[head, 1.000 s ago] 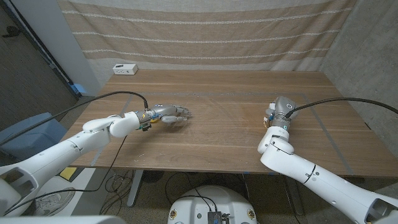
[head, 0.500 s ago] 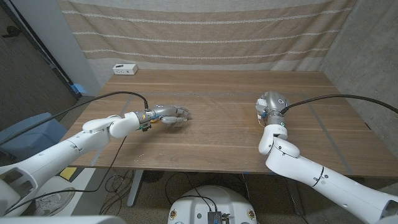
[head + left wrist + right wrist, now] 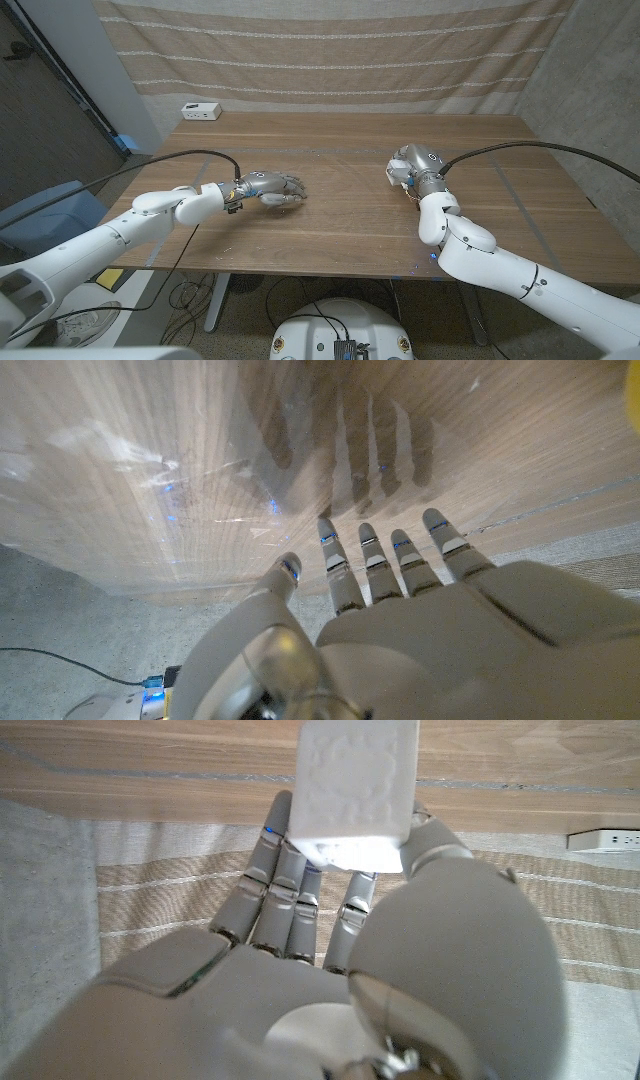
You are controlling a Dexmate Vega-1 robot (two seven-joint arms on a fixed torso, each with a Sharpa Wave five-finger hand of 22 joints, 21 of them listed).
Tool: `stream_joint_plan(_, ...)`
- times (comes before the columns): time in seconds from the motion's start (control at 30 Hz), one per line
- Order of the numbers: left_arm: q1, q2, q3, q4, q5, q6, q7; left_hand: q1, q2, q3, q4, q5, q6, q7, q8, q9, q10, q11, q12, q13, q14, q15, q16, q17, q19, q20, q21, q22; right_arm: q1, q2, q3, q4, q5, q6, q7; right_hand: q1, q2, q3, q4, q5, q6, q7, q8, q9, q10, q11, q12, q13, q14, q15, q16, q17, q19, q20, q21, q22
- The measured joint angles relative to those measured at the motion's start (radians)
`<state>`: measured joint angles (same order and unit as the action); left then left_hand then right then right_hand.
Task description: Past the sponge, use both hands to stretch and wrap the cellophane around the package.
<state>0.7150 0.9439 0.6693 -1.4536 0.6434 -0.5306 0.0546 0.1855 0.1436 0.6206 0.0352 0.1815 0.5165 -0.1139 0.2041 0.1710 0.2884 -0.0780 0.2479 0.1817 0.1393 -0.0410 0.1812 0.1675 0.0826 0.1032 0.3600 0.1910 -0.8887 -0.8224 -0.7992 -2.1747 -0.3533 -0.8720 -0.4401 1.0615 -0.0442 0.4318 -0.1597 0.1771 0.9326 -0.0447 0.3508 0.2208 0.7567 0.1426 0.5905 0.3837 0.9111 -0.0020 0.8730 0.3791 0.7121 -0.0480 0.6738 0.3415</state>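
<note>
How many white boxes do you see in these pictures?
2. One white block is held in the right hand. One small white box lies at the table's far left corner. Others may be hidden.

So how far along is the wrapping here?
Early. Done: the right robot hand grips the white block. In hand: the left robot hand, fingers spread, is over the cellophane on the table. Left: setting the block on the film and wrapping it.

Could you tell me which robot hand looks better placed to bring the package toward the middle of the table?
The right robot hand, probably: the right wrist view shows it gripping the white package. The left robot hand holds nothing, fingers spread over the table.
</note>
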Motion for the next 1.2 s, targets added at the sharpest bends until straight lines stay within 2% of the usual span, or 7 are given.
stream_joint_plan(0.3, 0.001, 0.011, 0.005, -0.013, 0.019, 0.001, -0.004, -0.004, -0.004, 0.002, 0.011, 0.000, 0.014, 0.015, -0.004, -0.002, 0.034, 0.000, 0.004, 0.000, 0.016, 0.005, 0.000, 0.000, 0.003, -0.003, 0.000, 0.000, -0.004, -0.006, 0.003, -0.021, -0.016, 0.105, 0.093, 0.000, 0.000, -0.004, 0.004, 0.000, 0.000, 0.000, 0.000, 0.000, 0.005, 0.002, -0.004, -0.002, 0.004, -0.004, -0.012, 0.000, -0.015, -0.007, 0.015, 0.000)
stream_joint_plan(0.47, 0.006, 0.016, 0.005, -0.018, 0.024, 0.009, -0.015, -0.010, -0.005, 0.004, 0.013, 0.000, 0.012, 0.017, -0.002, -0.002, 0.037, 0.003, 0.004, 0.000, 0.016, 0.005, 0.000, 0.000, 0.009, 0.002, 0.000, 0.000, -0.003, -0.003, 0.001, -0.012, -0.037, 0.161, 0.134, 0.000, 0.000, -0.015, 0.007, 0.000, 0.027, -0.035, -0.004, 0.000, 0.010, 0.003, -0.014, -0.012, 0.010, -0.015, -0.045, 0.004, -0.040, -0.015, 0.035, 0.000)
stream_joint_plan(0.67, 0.009, 0.018, 0.006, -0.019, 0.025, 0.012, -0.024, -0.011, -0.005, 0.004, 0.020, 0.000, 0.012, 0.018, -0.002, -0.002, 0.037, 0.003, 0.004, 0.000, 0.022, 0.000, 0.000, 0.000, 0.009, 0.002, 0.000, 0.000, -0.002, 0.005, -0.006, 0.009, -0.079, 0.234, 0.168, 0.005, -0.005, -0.036, 0.013, 0.005, 0.066, -0.074, -0.008, -0.004, 0.003, -0.054, -0.046, -0.043, -0.004, -0.037, -0.096, 0.034, -0.077, -0.009, 0.053, -0.008)
stream_joint_plan(0.73, 0.009, 0.019, 0.006, -0.018, 0.024, 0.012, -0.026, -0.014, -0.001, 0.004, 0.021, 0.000, 0.012, 0.019, -0.002, -0.002, 0.037, 0.003, 0.004, 0.000, 0.022, 0.000, 0.000, 0.000, 0.009, 0.002, 0.000, 0.000, -0.002, 0.007, -0.007, 0.017, -0.094, 0.262, 0.173, 0.006, -0.004, -0.039, 0.016, 0.008, 0.073, -0.085, -0.008, -0.007, 0.010, -0.061, -0.055, -0.051, -0.012, -0.046, -0.119, 0.120, -0.090, -0.014, 0.055, -0.012)
stream_joint_plan(0.87, 0.009, 0.019, 0.007, -0.015, 0.021, 0.012, -0.029, -0.020, -0.007, 0.004, 0.021, 0.000, 0.012, 0.019, -0.002, -0.002, 0.037, 0.003, 0.004, 0.000, 0.022, 0.000, 0.000, 0.000, 0.009, 0.002, 0.000, 0.000, -0.002, 0.014, -0.010, 0.045, -0.130, 0.332, 0.174, 0.006, -0.004, -0.046, 0.021, 0.009, 0.078, -0.091, -0.008, -0.012, 0.011, -0.063, -0.068, -0.066, -0.022, -0.058, -0.158, 0.187, -0.109, -0.009, 0.062, -0.021)
stream_joint_plan(1.03, 0.011, 0.020, 0.007, -0.013, 0.015, 0.012, -0.034, -0.020, -0.007, 0.000, 0.025, 0.000, 0.012, 0.019, -0.008, -0.002, 0.037, 0.003, 0.000, 0.000, 0.022, 0.000, 0.000, 0.000, 0.009, 0.002, 0.000, 0.000, 0.004, 0.022, -0.015, 0.090, -0.182, 0.418, 0.173, 0.006, -0.004, -0.056, 0.019, 0.016, 0.092, -0.108, -0.011, -0.017, 0.024, -0.090, -0.091, -0.089, -0.041, -0.077, -0.217, 0.366, -0.145, -0.006, 0.070, -0.035)
stream_joint_plan(1.2, 0.015, 0.022, 0.005, -0.013, 0.007, 0.012, -0.036, -0.020, -0.007, 0.003, 0.029, 0.000, 0.012, 0.019, -0.016, -0.002, 0.037, 0.003, -0.002, 0.000, 0.022, 0.000, 0.000, 0.000, 0.009, 0.002, 0.000, 0.000, 0.026, 0.028, -0.017, 0.143, -0.240, 0.548, 0.176, 0.006, -0.004, -0.065, 0.018, 0.020, 0.102, -0.120, -0.012, -0.021, 0.024, -0.100, -0.105, -0.101, -0.045, -0.082, -0.245, 0.391, -0.161, -0.004, 0.077, -0.045)
